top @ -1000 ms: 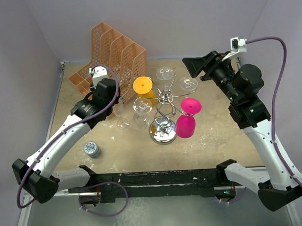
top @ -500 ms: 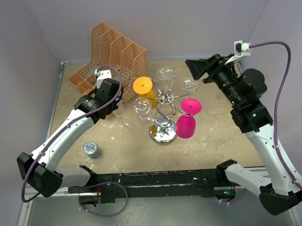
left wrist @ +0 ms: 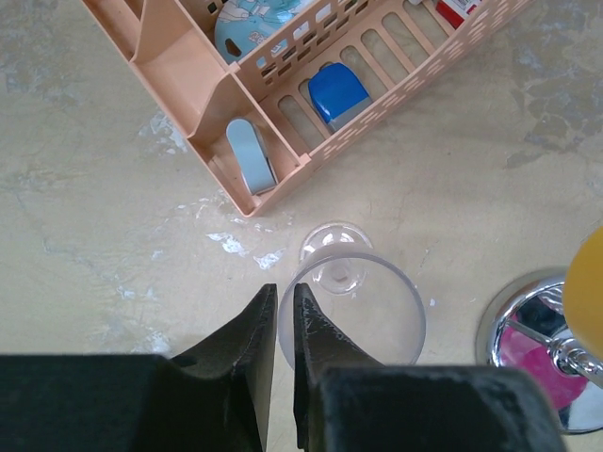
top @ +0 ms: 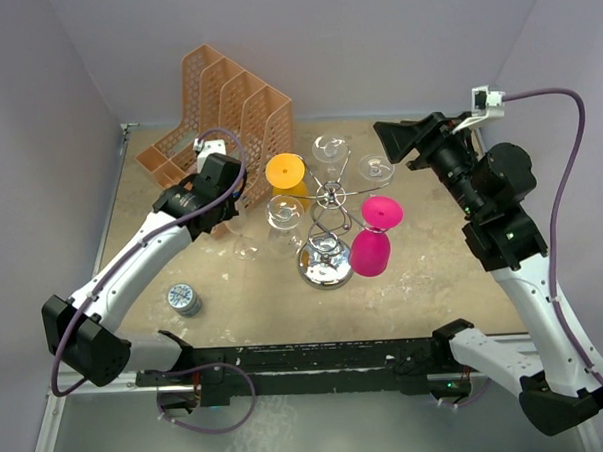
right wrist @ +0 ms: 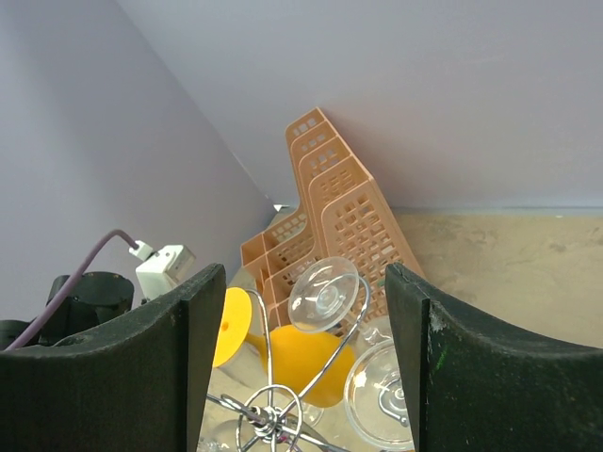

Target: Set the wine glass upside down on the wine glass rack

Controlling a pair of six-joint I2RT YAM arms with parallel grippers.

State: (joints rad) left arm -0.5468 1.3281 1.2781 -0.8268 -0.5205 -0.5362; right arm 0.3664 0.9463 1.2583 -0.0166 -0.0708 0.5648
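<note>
A clear wine glass (left wrist: pixel 350 303) stands upright by the corner of the orange organiser; it also shows in the top view (top: pixel 244 246). My left gripper (left wrist: pixel 279 311) is shut on its near rim, one finger inside the bowl and one outside; in the top view it (top: pixel 227 215) is right above the glass. The silver wire rack (top: pixel 326 199) on a chrome base (top: pixel 325 265) holds an orange glass (top: pixel 287 177), a pink glass (top: pixel 372 239) and clear glasses upside down. My right gripper (right wrist: pixel 306 358) is open and empty, high at the rack's back right (top: pixel 402 142).
The orange mesh file organiser (top: pixel 216 110) stands at the back left, holding small blue and grey items (left wrist: pixel 337 92). A small round tin (top: pixel 185 298) lies at the front left. The rack's chrome base (left wrist: pixel 528 330) is just right of the held glass.
My left arm has come down a little over the clear glass. The right arm has drifted slightly right. The glass has stayed in place.
</note>
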